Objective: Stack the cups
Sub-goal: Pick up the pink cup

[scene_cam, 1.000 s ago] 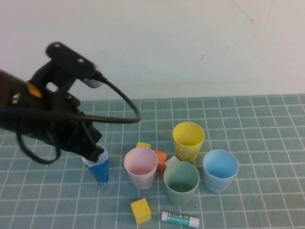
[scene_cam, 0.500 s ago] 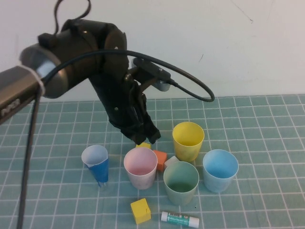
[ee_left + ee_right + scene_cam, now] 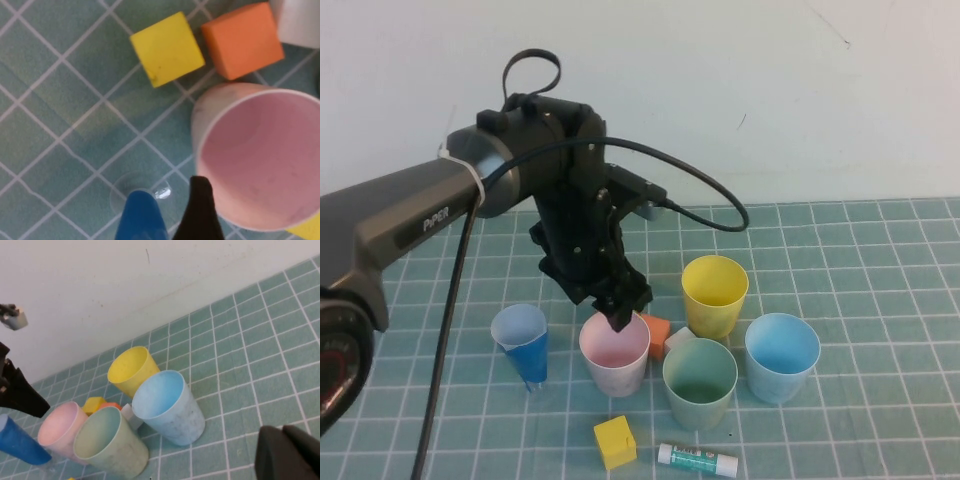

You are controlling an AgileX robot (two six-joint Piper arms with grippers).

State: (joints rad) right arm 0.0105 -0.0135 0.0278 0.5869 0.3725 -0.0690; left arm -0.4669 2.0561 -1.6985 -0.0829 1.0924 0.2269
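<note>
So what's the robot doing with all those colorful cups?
It's about to stack them. The left gripper hangs right over the pink cup's rim, not holding anything yet. The green cup, blue cup and yellow cup stand apart nearby, none stacked. The right gripper waits shut, off to the side.

A second ago my left gripper (image 3: 620, 318) hung high above the dark-blue cone cup (image 3: 523, 346), over at nine o'clock of the cluster, fingers shut on nothing. Since then I moved away from it (it stands alone now) and swung my arm toward three o'clock, passing over the yellow cube behind the pink cup (image 3: 615, 353). Now my fingertips hang over the pink cup's far rim, at its twelve o'clock, and my fingers have spread apart. My wrist has also turned, but the cable still loops out to the right.
</note>
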